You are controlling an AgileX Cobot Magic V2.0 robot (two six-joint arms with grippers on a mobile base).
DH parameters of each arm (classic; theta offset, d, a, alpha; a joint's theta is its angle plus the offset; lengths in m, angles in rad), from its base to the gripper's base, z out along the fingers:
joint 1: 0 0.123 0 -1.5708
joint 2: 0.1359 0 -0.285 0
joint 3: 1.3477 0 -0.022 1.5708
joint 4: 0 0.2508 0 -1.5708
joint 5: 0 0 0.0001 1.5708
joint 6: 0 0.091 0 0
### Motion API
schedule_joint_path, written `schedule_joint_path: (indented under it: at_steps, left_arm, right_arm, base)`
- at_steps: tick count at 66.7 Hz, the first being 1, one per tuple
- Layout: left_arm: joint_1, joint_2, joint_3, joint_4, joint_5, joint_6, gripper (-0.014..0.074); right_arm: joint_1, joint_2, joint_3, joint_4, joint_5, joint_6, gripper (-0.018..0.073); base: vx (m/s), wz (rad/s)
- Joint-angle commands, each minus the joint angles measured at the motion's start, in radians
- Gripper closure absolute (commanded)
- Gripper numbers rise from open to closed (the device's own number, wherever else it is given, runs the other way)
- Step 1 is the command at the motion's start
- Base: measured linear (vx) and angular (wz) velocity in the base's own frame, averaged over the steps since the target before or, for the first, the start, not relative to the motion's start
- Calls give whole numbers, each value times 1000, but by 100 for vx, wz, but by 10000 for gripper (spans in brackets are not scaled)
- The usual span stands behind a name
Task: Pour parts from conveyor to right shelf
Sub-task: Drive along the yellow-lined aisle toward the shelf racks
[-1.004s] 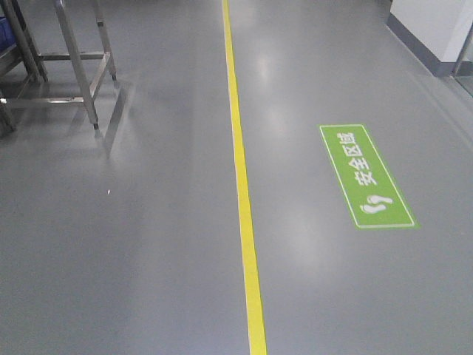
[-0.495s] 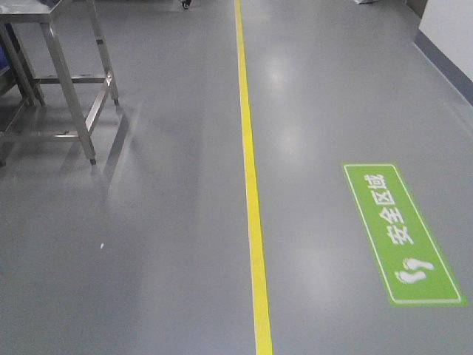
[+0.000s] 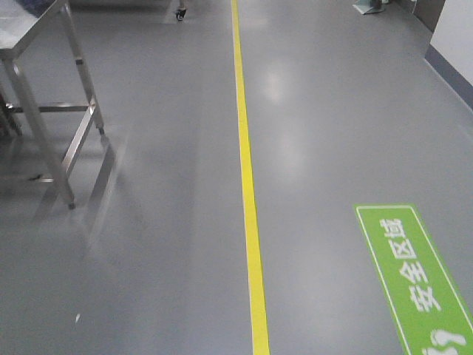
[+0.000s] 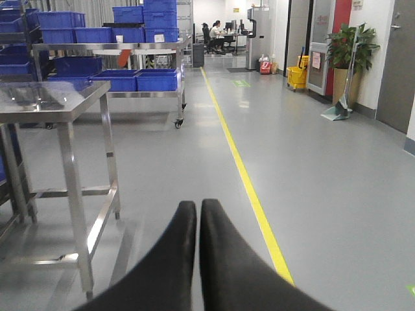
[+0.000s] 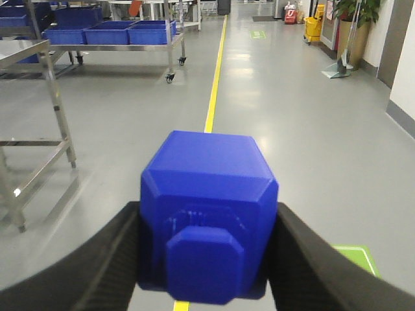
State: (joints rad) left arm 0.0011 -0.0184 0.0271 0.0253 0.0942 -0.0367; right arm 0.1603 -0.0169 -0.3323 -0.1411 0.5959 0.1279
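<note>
While right end effector [image 5: 207, 220] clamps blue block [image 5: 206, 188] | stud points toward wrist

Front cam tilted down at the floor [image 3: 148, 222]. Both wrist cams low, facing straight ahead: left over its tool [image 4: 198, 210], right jammed close behind the blue block [image 5: 207, 188]. Shared by all three: yellow line [image 3: 247, 192], steel worktop [image 3: 33, 31] at left.

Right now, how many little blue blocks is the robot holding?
1. The blue block sits clamped in the right pincer. The left pincer is shut with nothing in it. No other block shows, though more might be out of view.
</note>
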Motion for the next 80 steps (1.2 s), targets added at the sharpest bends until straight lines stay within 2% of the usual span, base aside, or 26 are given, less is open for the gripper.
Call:
schedule_joint_path:
  at_steps: [1, 80]
  left_arm:
    - [-3, -6, -25, -6, -72, -7, 603]
    - [-3, -6, -25, -6, -72, -7, 603]
  right_arm:
    - [-2, -3, -26, -11, -85, -10, 564]
    - [-2, -3, -26, -11, -85, -10, 564]
  base:
    - [71, -9]
    - [73, 2]
